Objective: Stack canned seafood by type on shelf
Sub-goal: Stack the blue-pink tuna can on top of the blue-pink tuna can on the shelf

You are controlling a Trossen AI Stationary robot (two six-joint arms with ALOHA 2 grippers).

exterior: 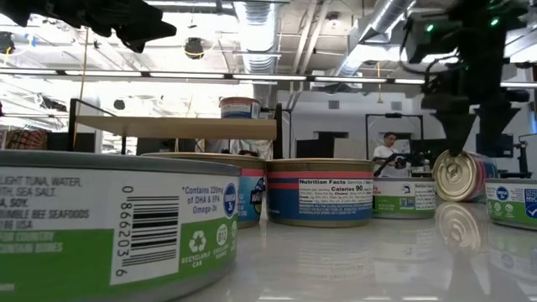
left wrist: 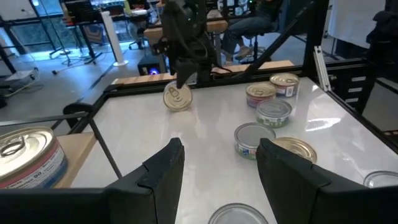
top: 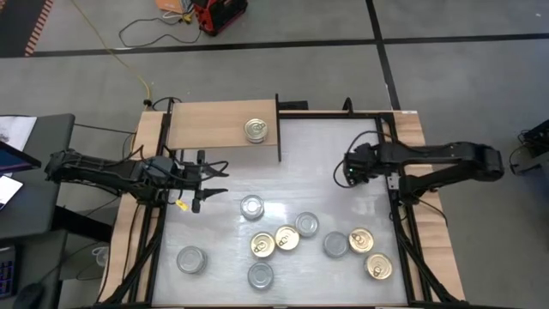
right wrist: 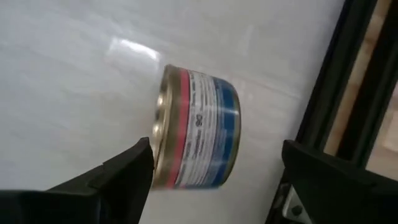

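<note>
The shelf [top: 214, 124] is a light wood board with a dark upright panel [top: 277, 129]. One gold-lidded tin [top: 256, 130] stands on it. Several gold-lidded and silver-lidded tins sit upright on the white table, such as a silver one [top: 251, 207] and a gold one [top: 262, 245]. One gold-lidded tin [right wrist: 199, 127] lies tipped on its side wall on the table, also seen in the low view [exterior: 460, 174]. My right gripper [right wrist: 214, 155] hangs open right above it, fingers pointing down. My left gripper [top: 206, 182] is open, near the shelf's front edge, holding nothing. My right gripper stands over the tipped tin [exterior: 460, 174] from above, with its fingers [right wrist: 127, 177] spread wider than the tin. One fingertip [exterior: 460, 144] ends right at the tin's upper side. I cannot tell whether it touches. The tin rests on the table on its side wall.
Dark frame rails [top: 403, 215] run along the table's right and left sides. Tins cluster near the table's near edge [top: 334, 245], with one apart at the near left [top: 192, 259]. Bare tabletop [top: 317, 163] lies between the shelf panel and my right gripper. A person sits in the room beyond [exterior: 388, 149].
</note>
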